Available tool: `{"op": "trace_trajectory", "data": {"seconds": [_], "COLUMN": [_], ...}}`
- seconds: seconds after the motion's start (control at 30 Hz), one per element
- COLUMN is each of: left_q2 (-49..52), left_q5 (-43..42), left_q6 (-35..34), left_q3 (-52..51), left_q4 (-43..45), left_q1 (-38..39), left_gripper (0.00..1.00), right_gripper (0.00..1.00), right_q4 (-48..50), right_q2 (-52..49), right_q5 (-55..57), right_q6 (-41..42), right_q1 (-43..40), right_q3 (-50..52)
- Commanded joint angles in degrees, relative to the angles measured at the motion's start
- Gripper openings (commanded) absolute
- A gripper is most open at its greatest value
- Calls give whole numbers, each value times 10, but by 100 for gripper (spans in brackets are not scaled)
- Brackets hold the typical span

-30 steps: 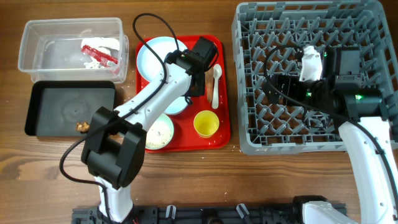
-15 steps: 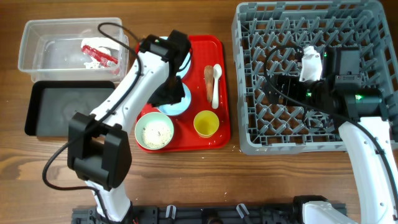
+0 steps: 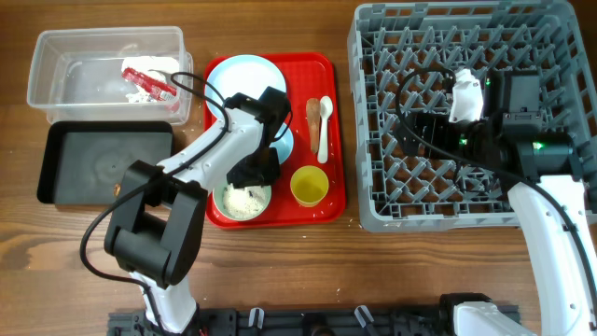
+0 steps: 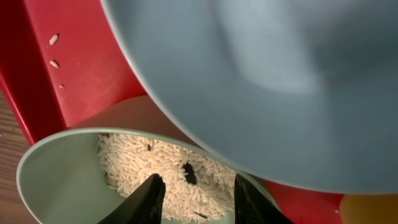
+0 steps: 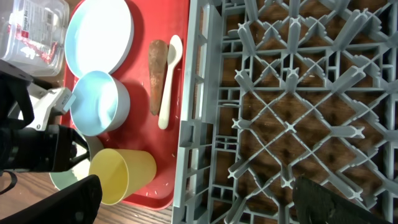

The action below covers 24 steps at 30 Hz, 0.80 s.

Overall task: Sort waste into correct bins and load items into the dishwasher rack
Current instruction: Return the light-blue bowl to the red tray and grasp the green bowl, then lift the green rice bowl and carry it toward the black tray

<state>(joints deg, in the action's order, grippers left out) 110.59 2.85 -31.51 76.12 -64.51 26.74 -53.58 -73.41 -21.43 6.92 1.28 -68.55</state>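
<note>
My left gripper [image 3: 253, 175] hangs low over the pale green bowl [image 4: 59, 186] of white rice-like grains [image 4: 134, 168] at the red tray's front left. Its jaws stand partly open, with only rice showing between the fingertips [image 4: 149, 198]. A pale blue bowl [image 4: 267, 81] sits right behind it. The blue plate [image 3: 238, 77], white spoon [image 3: 324, 126], carrot-like piece [image 3: 312, 112] and yellow cup [image 3: 309, 185] also lie on the tray. The wrapper [image 3: 149, 80] lies in the clear tub [image 3: 56, 56]. My right gripper [image 5: 199, 202] hovers wide open and empty over the grey rack [image 3: 466, 187].
The black tray [image 3: 93, 163] in front of the tub holds a small brown lump [image 3: 121, 189]. Loose grains dot the red tray [image 4: 93, 68] near the bowl. The rack's left wall [image 5: 193, 124] rises right beside the red tray.
My left arm swung left from beside the spoon across the blue bowl, then came forward and down over the rice bowl. The right arm has not moved.
</note>
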Motion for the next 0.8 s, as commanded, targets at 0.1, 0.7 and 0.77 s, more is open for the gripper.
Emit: {"op": "trace_trajectory", "data": {"seconds": [0.1,0.7,0.77], "left_q2": [-19,-86,-86], "left_q5": [-9,-94,-94], "left_q6": [15,25,20], "left_q3": [19,-48,-61], "left_q4": [-26,78,81], "left_q1": [0,4,5], "left_gripper": [33,40,40], "right_gripper": [100,100,100], "right_q4": [3,6,6], "right_q2": [-3,-3,-3], "right_q5": [-9,-9,-9], "right_q6": [7,7,7], "right_q1": [-2,-2,-2], "right_q3": [-11,-11,-11]}}
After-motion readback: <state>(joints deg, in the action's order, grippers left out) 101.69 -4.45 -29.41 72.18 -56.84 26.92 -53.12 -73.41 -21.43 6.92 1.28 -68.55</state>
